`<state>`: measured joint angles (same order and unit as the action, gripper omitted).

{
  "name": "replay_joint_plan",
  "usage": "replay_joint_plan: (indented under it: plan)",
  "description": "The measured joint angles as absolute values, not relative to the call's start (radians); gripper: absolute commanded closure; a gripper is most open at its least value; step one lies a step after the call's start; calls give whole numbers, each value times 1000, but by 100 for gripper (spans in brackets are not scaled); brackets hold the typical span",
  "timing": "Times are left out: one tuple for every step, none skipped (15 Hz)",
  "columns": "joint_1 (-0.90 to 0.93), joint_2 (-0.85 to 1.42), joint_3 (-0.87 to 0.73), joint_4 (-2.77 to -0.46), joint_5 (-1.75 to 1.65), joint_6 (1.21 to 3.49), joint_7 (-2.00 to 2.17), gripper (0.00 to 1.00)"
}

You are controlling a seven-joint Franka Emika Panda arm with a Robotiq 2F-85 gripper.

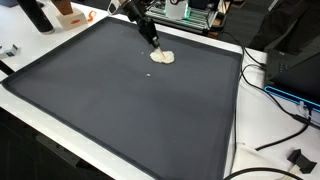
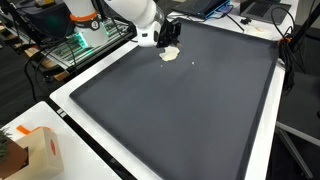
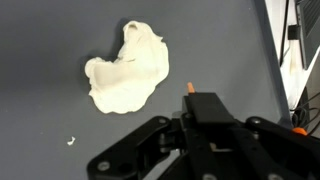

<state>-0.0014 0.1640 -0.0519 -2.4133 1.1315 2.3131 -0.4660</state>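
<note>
Progress: early, by the look of it. Pale dough-like lump point(image 3: 125, 70) lies flat on dark mat point(image 1: 120, 110), toward its far edge in both exterior views, w/ a tiny crumb point(image 3: 69, 141) well apart from it. Hand point(image 1: 155, 45) hangs at lump's edge; touching or just above, can't tell, but its fingers are closed on a thin orange-tipped stick. Lump not lifted, prob. not gripped. Approach looks about done; grasp of the stick done, the rest left.

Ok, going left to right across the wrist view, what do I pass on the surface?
crumb → dough → white table edge
</note>
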Motion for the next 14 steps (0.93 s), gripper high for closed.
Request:
replay_joint_plan:
  plan:
    - [2,156,-47,-2415,1122,2339,-446,97]
    - [7,147,-42,-2418,1106,2364,-424,97]
    - [11,138,-37,-2422,1086,2390,-398,97]
    - [16,128,-30,-2426,1061,2415,-369,97]
    - [20,117,-23,-2433,1033,2438,-342,97]
    - [25,106,-17,-2441,1002,2458,-315,97]
    - [30,94,-11,-2450,962,2480,-282,97]
    - [35,82,-5,-2459,920,2498,-248,97]
    - [40,70,1,-2470,873,2513,-213,97]
    - [44,59,7,-2479,829,2524,-179,97]
    - [47,46,12,-2489,784,2532,-147,97]
    - [50,34,17,-2498,739,2537,-115,97]
    - [53,21,22,-2507,692,2541,-80,97]
    - [55,8,27,-2515,645,2545,-41,97]
